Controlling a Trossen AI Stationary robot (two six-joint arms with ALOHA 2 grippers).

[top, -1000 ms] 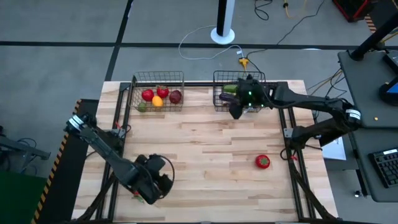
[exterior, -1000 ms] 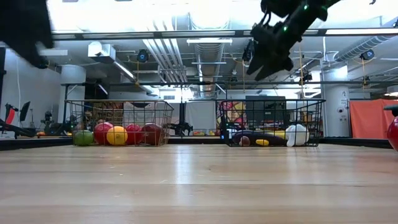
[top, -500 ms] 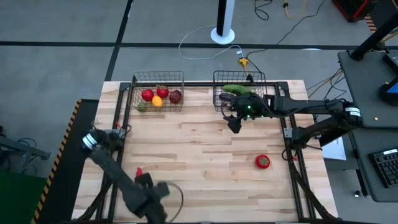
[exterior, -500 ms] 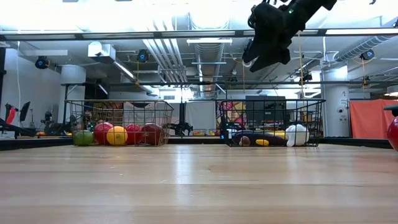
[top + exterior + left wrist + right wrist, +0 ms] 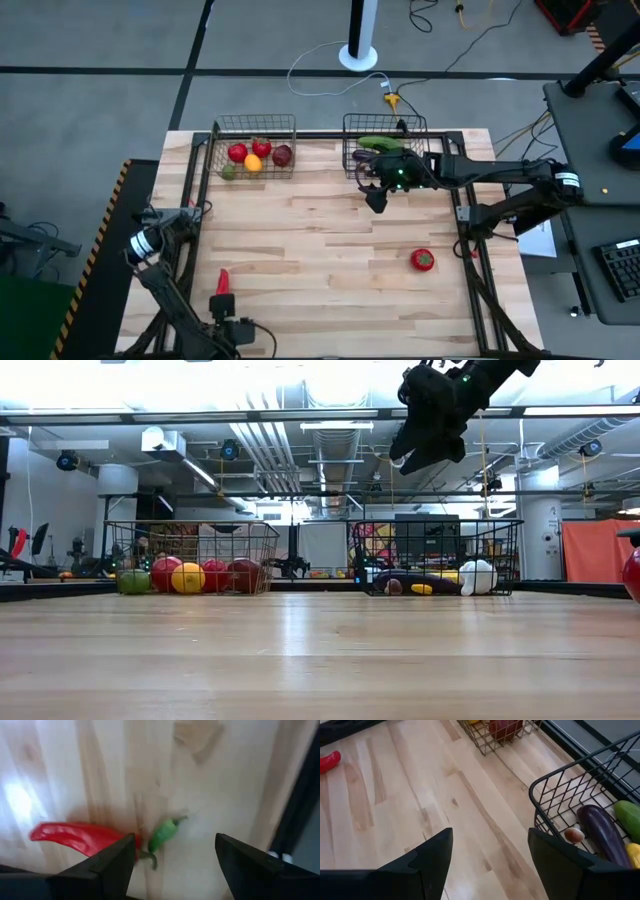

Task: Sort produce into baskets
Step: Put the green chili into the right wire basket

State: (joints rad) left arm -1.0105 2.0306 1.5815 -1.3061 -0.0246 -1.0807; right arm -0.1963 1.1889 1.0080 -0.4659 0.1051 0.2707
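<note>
Left end effector [image 5: 170, 857]: hanging open and empty over a long red chilli pepper [image 5: 80, 837] lying at the light wooden bench's [image 5: 330, 250] near-left corner. Right end effector [image 5: 487, 857]: hovering open and empty just beside the right dark wire basket [image 5: 385, 150]. Round red tomato [image 5: 422, 260]: resting near the bench's right edge.
</note>
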